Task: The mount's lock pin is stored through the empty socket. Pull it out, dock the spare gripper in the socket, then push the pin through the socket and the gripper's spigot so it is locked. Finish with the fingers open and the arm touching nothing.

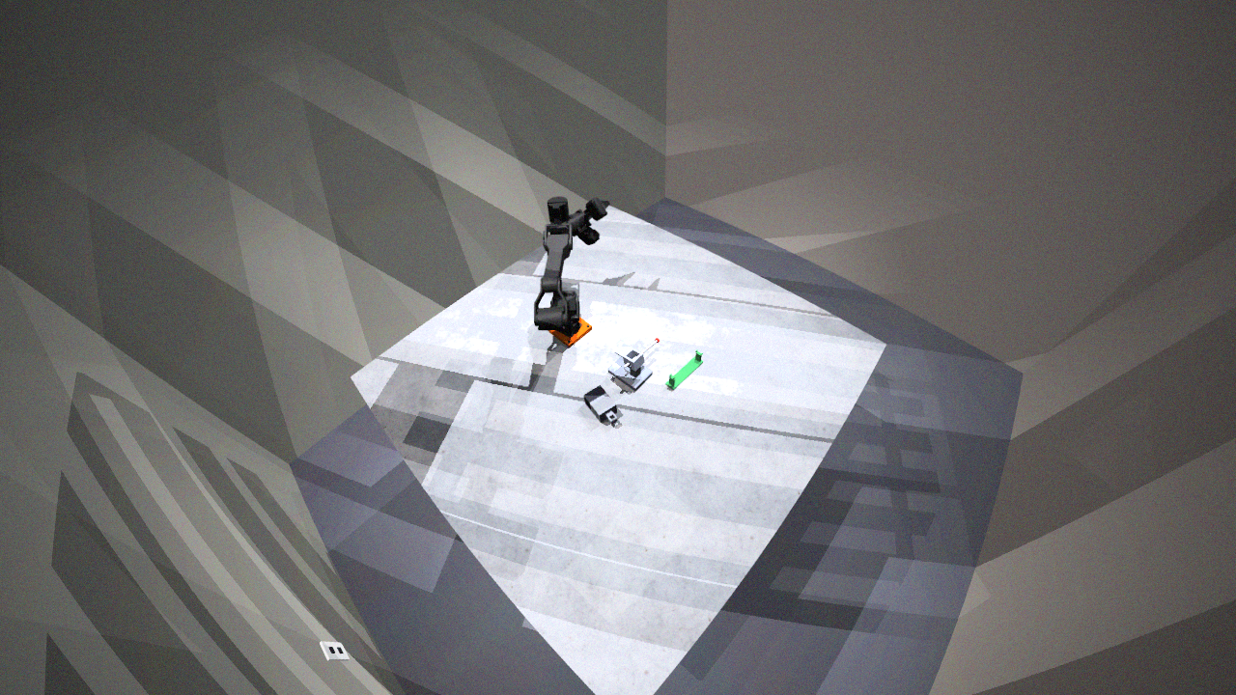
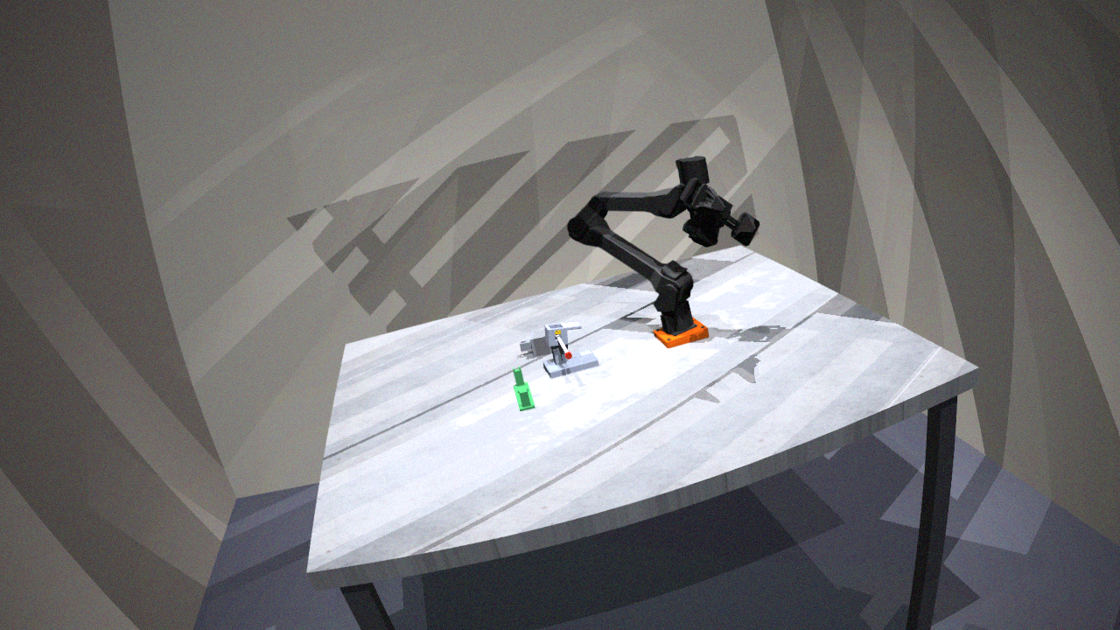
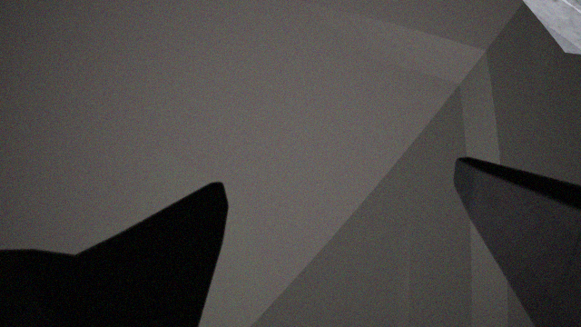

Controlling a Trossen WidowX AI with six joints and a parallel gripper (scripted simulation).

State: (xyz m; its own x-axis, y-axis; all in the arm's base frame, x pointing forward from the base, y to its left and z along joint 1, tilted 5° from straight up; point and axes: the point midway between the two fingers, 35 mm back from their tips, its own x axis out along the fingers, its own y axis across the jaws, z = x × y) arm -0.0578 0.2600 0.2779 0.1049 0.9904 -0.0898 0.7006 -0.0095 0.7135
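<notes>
The grey mount (image 1: 629, 378) (image 2: 579, 362) stands on the table with its upright socket block (image 1: 634, 355) (image 2: 552, 337). The lock pin (image 1: 649, 347) (image 2: 563, 346) is through the socket, its red end sticking out on the side toward the green bracket. The spare gripper (image 1: 602, 404) (image 2: 537, 346), grey and dark, lies on the table beside the mount and is partly hidden behind it in the exterior view. My gripper (image 1: 594, 222) (image 2: 724, 225) (image 3: 339, 183) is open, with nothing between its fingers. It is high above the table, well away from the mount and the pin.
A green bracket (image 1: 685, 372) (image 2: 523, 395) with raised ends rests on the table (image 1: 657, 492) (image 2: 438, 501) near the mount. The arm's orange base (image 1: 571, 332) (image 2: 682, 334) stands on the mount's other side. The wrist view shows mainly walls and a table corner (image 3: 560, 24).
</notes>
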